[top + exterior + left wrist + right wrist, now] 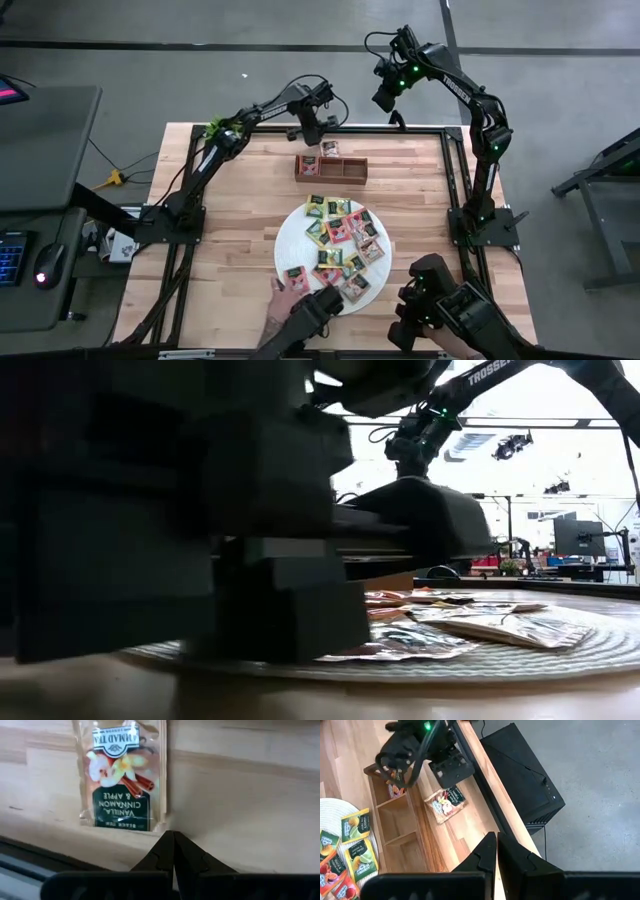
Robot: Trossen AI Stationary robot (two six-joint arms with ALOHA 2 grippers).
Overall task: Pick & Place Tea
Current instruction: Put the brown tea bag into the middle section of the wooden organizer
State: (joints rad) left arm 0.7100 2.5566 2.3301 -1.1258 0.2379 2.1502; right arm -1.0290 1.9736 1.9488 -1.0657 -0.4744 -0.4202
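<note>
While the left gripper hangs closed and empty, the flat clear-wrapped vanilla-cinnamon tea packet lies on the table just ahead of its fingertips, outside the brown wooden tray; the right gripper, closed and empty, is farther.

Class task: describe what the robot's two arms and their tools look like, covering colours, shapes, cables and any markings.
Both arms are dark, slender and jointed, with black cables looped along them. Small green lights glow on the left arm and right arm. Each ends in a black tool with two tapered fingers: left tool, right tool. White lettering marks one arm in the low view.
</note>
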